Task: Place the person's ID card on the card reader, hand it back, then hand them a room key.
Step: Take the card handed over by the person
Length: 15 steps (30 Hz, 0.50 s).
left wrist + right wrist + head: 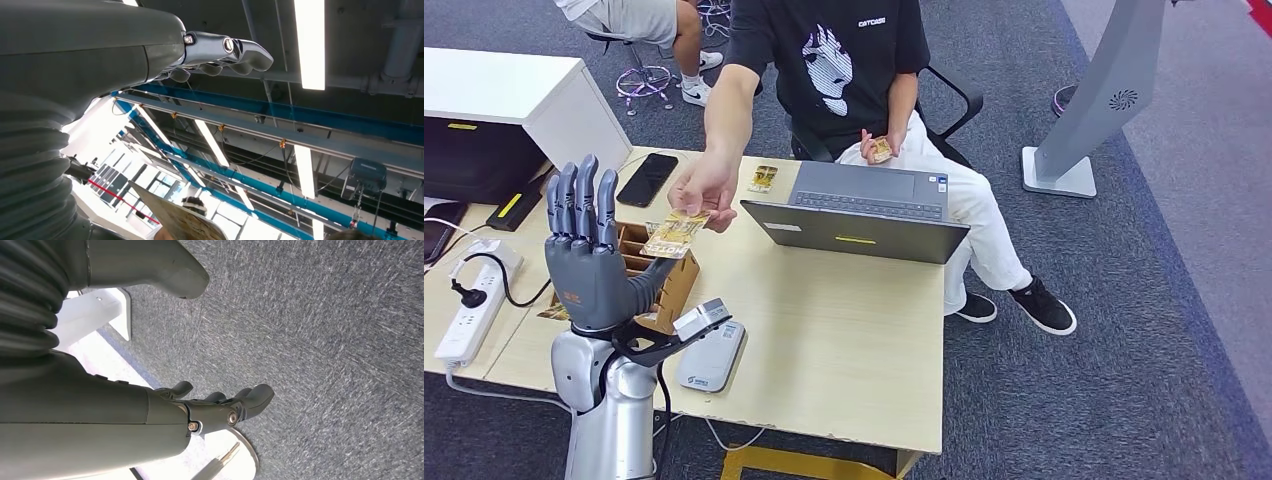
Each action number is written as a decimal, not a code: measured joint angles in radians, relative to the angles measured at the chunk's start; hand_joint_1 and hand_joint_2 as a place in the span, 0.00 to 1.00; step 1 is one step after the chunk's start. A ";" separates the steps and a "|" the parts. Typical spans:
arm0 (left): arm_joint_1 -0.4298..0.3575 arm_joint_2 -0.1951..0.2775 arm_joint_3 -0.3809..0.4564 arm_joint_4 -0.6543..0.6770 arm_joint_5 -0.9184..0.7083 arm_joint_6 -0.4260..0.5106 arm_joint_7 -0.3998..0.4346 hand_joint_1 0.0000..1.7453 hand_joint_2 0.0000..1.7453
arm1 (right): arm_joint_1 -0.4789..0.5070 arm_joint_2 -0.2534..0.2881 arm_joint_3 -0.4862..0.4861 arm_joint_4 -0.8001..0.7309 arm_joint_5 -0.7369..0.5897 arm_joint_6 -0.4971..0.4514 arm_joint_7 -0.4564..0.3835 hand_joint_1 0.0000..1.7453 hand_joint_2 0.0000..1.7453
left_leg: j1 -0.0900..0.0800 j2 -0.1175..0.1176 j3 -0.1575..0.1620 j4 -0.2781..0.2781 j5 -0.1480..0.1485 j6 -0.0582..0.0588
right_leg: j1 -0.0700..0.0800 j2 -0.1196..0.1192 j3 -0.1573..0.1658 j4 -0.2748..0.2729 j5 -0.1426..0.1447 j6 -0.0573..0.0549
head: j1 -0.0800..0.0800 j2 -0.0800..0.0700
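Waiting upright and empty with fingers spread, the left hand (589, 262) is receiving the gold card (674, 233) from the person's hand (704, 187), needing to pinch it next; the right hand (220, 407) is hanging loose and empty.

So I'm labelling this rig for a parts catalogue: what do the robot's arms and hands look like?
The left arm is smooth silver metal with black cables at the wrist. The left hand is dark grey with lighter segmented fingers and a small orange marking. The right hand is grey, behind a ribbed cover.
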 joint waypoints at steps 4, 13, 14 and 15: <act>0.000 0.000 0.000 0.000 0.000 0.000 0.000 1.00 1.00 | 0.000 0.000 0.000 0.000 0.000 0.000 -0.003 0.00 1.00 | 0.000 0.000 0.000 0.000 0.000 0.000 | 0.000 0.000 0.000 0.000 0.000 0.000 | 0.000 0.000; 0.000 0.001 0.000 0.000 -0.012 0.000 0.000 1.00 1.00 | 0.000 -0.001 0.001 0.000 -0.014 -0.002 -0.006 0.00 1.00 | 0.000 0.000 0.000 0.000 0.000 0.000 | 0.000 0.000 0.000 0.000 0.000 0.000 | 0.000 0.000; 0.000 0.001 0.000 0.000 -0.012 0.000 0.000 1.00 1.00 | 0.000 -0.001 0.002 0.000 -0.014 -0.002 -0.006 0.00 1.00 | 0.000 0.000 0.000 0.000 0.000 0.000 | 0.000 0.000 0.000 0.000 0.000 0.000 | 0.000 0.000; 0.000 0.001 0.000 -0.001 -0.012 0.000 0.000 1.00 1.00 | 0.000 -0.001 0.002 0.000 -0.014 -0.002 -0.006 0.00 1.00 | 0.000 0.000 0.000 0.000 0.000 0.000 | 0.000 0.000 0.000 0.000 0.000 0.000 | 0.000 0.000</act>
